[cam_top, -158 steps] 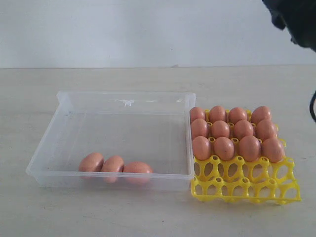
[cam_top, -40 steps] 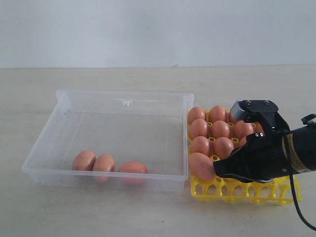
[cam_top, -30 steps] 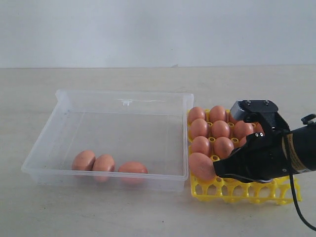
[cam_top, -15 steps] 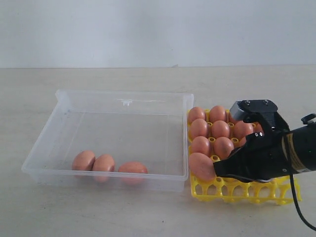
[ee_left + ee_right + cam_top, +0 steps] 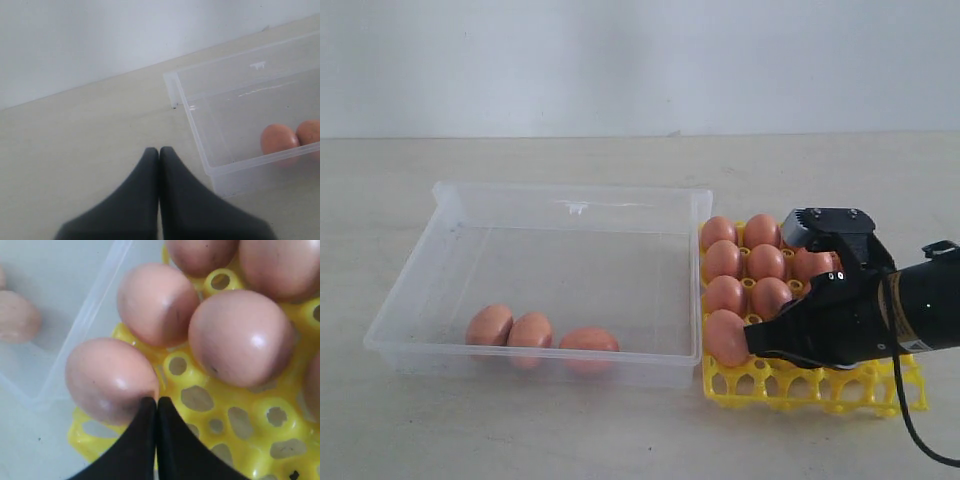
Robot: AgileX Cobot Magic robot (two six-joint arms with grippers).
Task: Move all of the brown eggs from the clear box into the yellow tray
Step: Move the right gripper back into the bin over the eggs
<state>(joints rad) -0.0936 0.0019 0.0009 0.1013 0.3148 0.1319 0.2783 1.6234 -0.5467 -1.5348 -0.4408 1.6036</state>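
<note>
Table (image 5: pixel 570 425), brown egg (image 5: pixel 107 380) against closed right jaws

The clear box (image 5: pixel 570 192) sits just beside the yellow tray (image 5: pixel 840 392). Brown eggs (image 5: pixel 766 262) stand in the tray's far rows. Another egg (image 5: pixel 724 337) sits in its near corner cup beside the box, with the right gripper (image 5: pixel 752 341) tip against it. Three eggs (image 5: pixel 530 330) lie in the box.

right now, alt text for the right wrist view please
The right gripper, jaws shut, points its black tips at a brown egg in a corner cup of the yellow tray, beside the clear box. Other eggs fill cups beyond.
</note>
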